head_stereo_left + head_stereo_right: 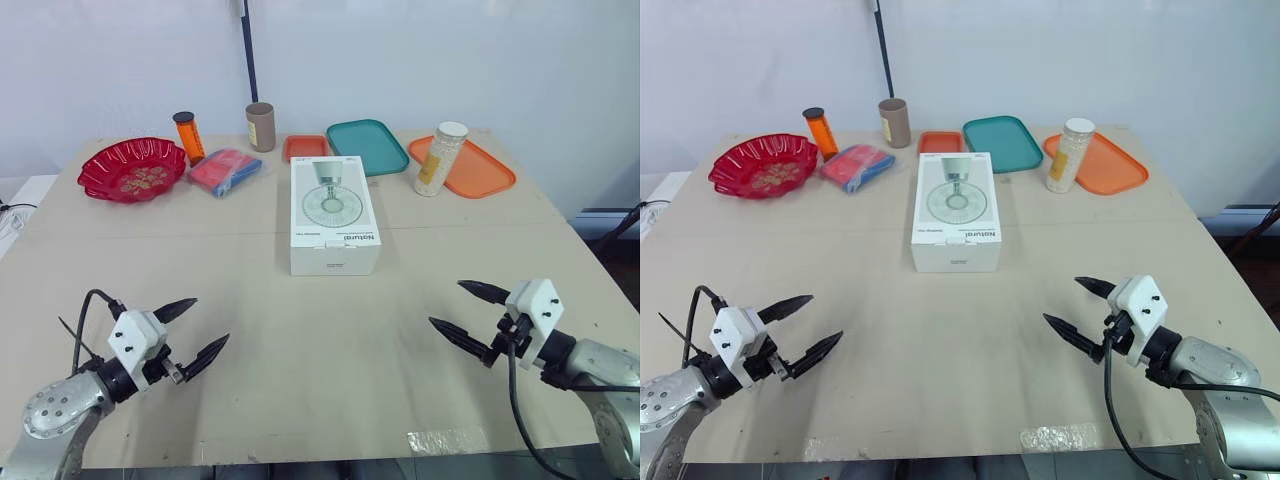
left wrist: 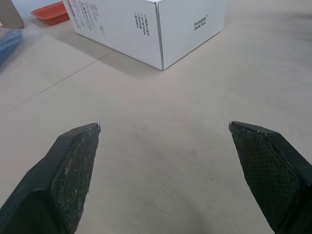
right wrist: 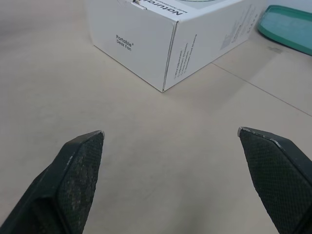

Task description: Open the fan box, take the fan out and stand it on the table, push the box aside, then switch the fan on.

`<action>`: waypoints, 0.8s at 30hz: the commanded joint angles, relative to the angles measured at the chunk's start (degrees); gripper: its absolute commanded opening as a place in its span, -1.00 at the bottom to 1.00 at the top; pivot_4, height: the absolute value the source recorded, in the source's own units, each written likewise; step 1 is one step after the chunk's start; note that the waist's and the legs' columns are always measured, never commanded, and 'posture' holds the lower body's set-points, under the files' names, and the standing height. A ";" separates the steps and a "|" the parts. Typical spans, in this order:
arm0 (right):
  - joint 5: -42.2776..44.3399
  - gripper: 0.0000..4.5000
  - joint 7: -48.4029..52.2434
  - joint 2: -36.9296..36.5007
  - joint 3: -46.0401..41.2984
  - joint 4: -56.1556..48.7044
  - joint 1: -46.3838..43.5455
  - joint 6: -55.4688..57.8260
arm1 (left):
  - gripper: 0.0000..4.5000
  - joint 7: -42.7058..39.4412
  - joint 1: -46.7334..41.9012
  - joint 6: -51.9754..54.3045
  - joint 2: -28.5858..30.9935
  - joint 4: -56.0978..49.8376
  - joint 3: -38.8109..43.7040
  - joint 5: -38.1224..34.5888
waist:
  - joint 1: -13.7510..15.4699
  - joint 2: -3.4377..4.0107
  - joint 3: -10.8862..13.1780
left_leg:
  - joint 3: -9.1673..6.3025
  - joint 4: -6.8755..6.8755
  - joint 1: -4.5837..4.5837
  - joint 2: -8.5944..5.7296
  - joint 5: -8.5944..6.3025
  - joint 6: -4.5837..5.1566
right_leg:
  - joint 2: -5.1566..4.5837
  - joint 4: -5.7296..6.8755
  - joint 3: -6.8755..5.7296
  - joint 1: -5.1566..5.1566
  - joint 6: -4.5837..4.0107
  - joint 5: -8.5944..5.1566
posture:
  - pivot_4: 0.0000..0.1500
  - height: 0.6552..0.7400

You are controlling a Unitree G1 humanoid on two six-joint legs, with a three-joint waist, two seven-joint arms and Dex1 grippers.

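**While the Box Is Lying Shut, Both Hands Are Hovering Empty**

Since the fan box (image 1: 334,215) is lying flat and closed at the middle of the tabletop (image 1: 300,340), the opening step is, by my reading, only just getting under way. The left hand (image 1: 211,320) is hovering near the front edge at about 7 o'clock, its two black fingers spread wide and gripping nothing. The right hand (image 1: 446,303) is mirroring it at about 5 o'clock, equally wide open and empty.

Both are pointing toward the box, which is sitting at 12 o'clock from the gap between them, well apart from either. A red dish (image 1: 132,169), a teal tray (image 1: 366,146) and a jar (image 1: 441,158) are standing beyond it, from 10 to 2 o'clock.

The next move is probably calling for both hands reaching forward, one steadying the carton while the other is finding its flap.
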 commanded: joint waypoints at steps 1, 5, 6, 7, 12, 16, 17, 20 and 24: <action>0.19 1.00 0.12 -0.25 -0.97 -0.51 -0.15 -0.90 | 0.99 0.61 0.38 -0.47 -0.26 -2.18 -0.26 -0.03 | 0.00 0.00 0.00 | 0.00 0.00 -0.01 0.00 0.00 0.00 | 0.00 0.00 0.00 0.00 0.00 0.00 | 1.00 1.00; 0.19 1.00 -0.12 -0.05 -1.10 -0.94 0.33 -0.87 | 0.99 0.91 0.08 0.22 -0.05 -2.75 0.33 -0.86 | 0.00 0.00 0.00 | 0.00 0.00 0.01 0.00 0.00 0.00 | 0.00 0.00 0.01 0.00 0.00 0.00 | 1.00 1.00; 0.19 1.00 -0.12 -0.06 -1.14 -0.82 0.29 -0.88 | 0.99 1.12 0.00 0.45 -0.01 -2.92 0.40 -0.93 | 0.00 0.01 0.00 | 0.00 0.00 0.01 0.00 0.00 0.00 | 0.00 0.00 0.01 0.00 0.00 0.00 | 1.00 1.00; 0.18 1.00 -0.13 -0.05 -1.16 -0.72 0.28 -0.94 | 0.99 1.26 -0.05 0.58 0.03 -3.02 0.41 -0.90 | 0.00 0.00 0.00 | 0.00 0.00 0.00 0.00 0.00 0.00 | 0.00 0.00 0.01 0.00 0.00 0.00 | 1.00 1.00; 0.00 1.00 -0.35 0.15 -0.86 -0.37 0.10 -1.25 | 0.73 1.48 -0.37 1.50 0.45 -3.99 0.94 -1.79 | 0.00 0.00 0.00 | 0.00 0.00 0.01 0.00 0.00 0.00 | 0.00 0.00 0.01 0.00 0.00 0.00 | 1.00 1.00; -0.21 1.00 -0.38 0.19 -0.57 0.26 -0.42 -1.63 | 0.12 2.49 -1.87 3.25 0.76 -4.96 2.01 -3.25 | 0.00 0.00 0.00 | 0.00 0.01 0.00 0.00 0.00 0.00 | 0.00 0.00 0.01 0.00 0.01 0.01 | 1.00 1.00; -0.27 1.00 -0.42 0.23 -0.46 0.40 -0.61 -1.72 | -0.01 2.68 -2.24 3.72 0.84 -5.31 2.17 -3.55 | 0.00 0.00 0.00 | 0.00 0.01 0.00 0.00 0.00 0.00 | 0.00 0.01 0.01 0.00 0.01 0.01 | 1.00 1.00; -0.51 1.00 -0.60 0.44 -0.12 0.83 -1.21 -1.95 | -0.53 3.32 -3.36 5.44 1.05 -6.78 2.38 -4.77 | 0.00 0.00 0.00 | 0.01 0.01 0.01 0.00 0.00 0.00 | 0.00 0.01 0.02 0.00 0.01 0.01 | 1.00 1.00; -0.81 1.00 -0.79 0.78 0.35 1.05 -1.61 -2.23 | -0.98 5.82 -7.11 10.42 1.14 -9.99 2.29 -8.35 | 0.00 0.00 0.00 | -0.01 0.01 0.00 0.00 0.00 0.00 | 0.00 0.01 0.02 0.00 0.01 0.01 | 1.00 1.00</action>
